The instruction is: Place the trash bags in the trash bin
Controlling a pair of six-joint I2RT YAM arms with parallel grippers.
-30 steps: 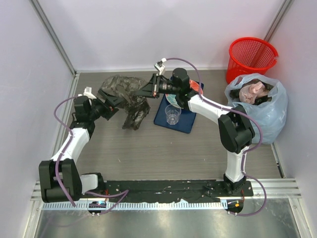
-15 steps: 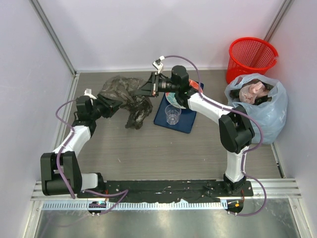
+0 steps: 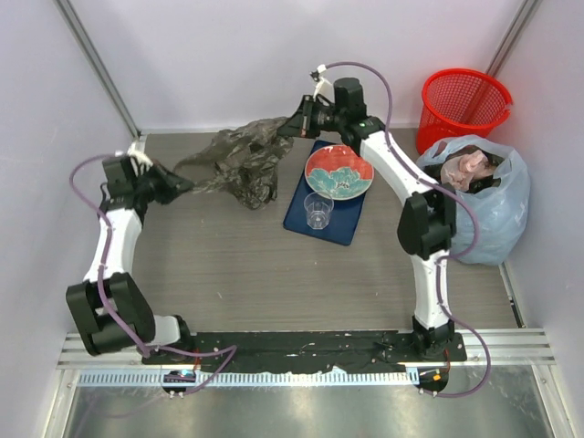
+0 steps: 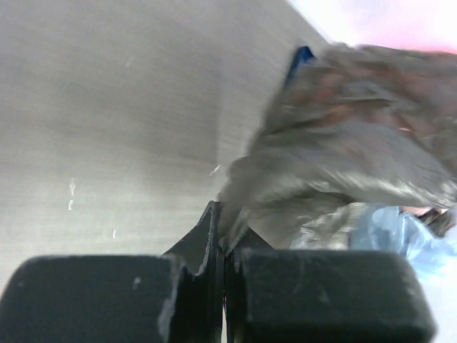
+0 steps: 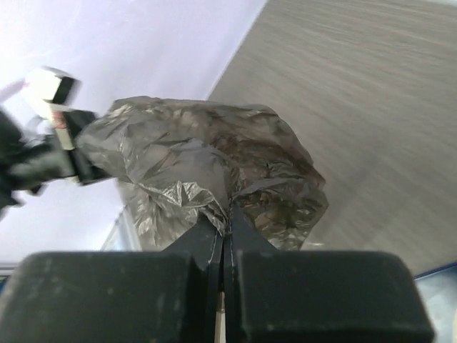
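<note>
The dark grey-brown crinkly trash bag (image 3: 239, 161) is stretched above the floor between both grippers. My left gripper (image 3: 182, 185) is shut on its left corner; in the left wrist view the film (image 4: 343, 143) runs out from the closed tips (image 4: 223, 227). My right gripper (image 3: 285, 128) is shut on the bag's upper right corner, the plastic (image 5: 200, 157) bunched at the pinched tips (image 5: 228, 214). The red mesh trash bin (image 3: 464, 107) stands upright in the far right corner, well right of both grippers.
A blue mat (image 3: 324, 217) holds a patterned plate (image 3: 338, 172) and a clear plastic cup (image 3: 317, 212). A pale blue plastic bag (image 3: 484, 196) with pinkish contents sits in front of the bin. White walls enclose the left, back and right.
My left gripper closed on the bag's left corner and pulled back to the left. The right gripper moved its corner towards the back right, uncovering the plate and stretching the bag.
</note>
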